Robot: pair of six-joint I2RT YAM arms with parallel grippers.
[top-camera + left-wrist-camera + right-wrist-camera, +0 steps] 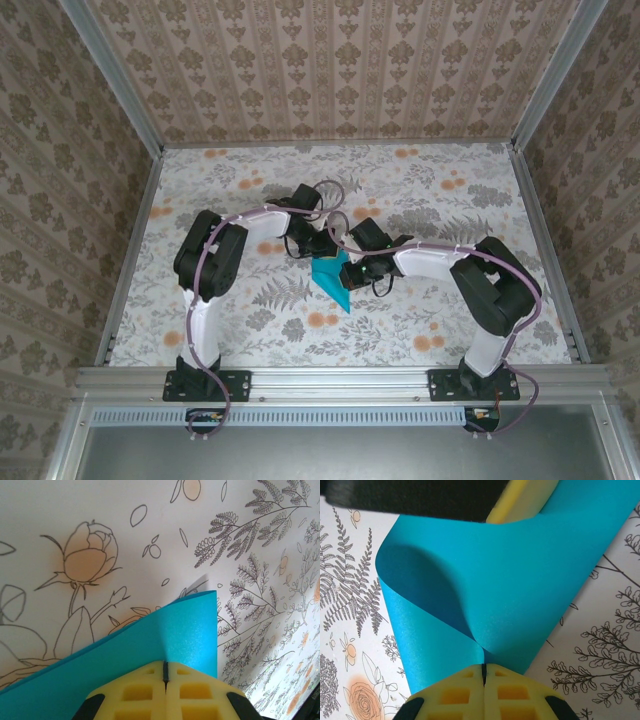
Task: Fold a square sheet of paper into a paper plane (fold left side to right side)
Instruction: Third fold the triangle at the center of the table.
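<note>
Nearest, a pointed tip of the square sheet of paper (pixel 333 285), curled and part-folded over the floral surface (pixel 240 330). Beyond, right fingers (pixel 455 696) pinched shut on its right edge; farther, left fingers (pixel 137 694) pinched shut on its far edge.

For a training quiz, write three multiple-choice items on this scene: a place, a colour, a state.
1. Where is the sheet of paper?
A. Mid-table, between the left gripper and the right gripper.
B. In the far left corner.
C. On the front rail.
2. What colour is it?
A. Red.
B. White.
C. Turquoise-blue.
3. How is the left gripper?
A. Wide open.
B. Shut on the sheet.
C. Shut on nothing.
Key: 1 A, the top view shows it between both arms' tips; 2 C, every view shows turquoise; 3 B, its jaws meet on the paper.
</note>
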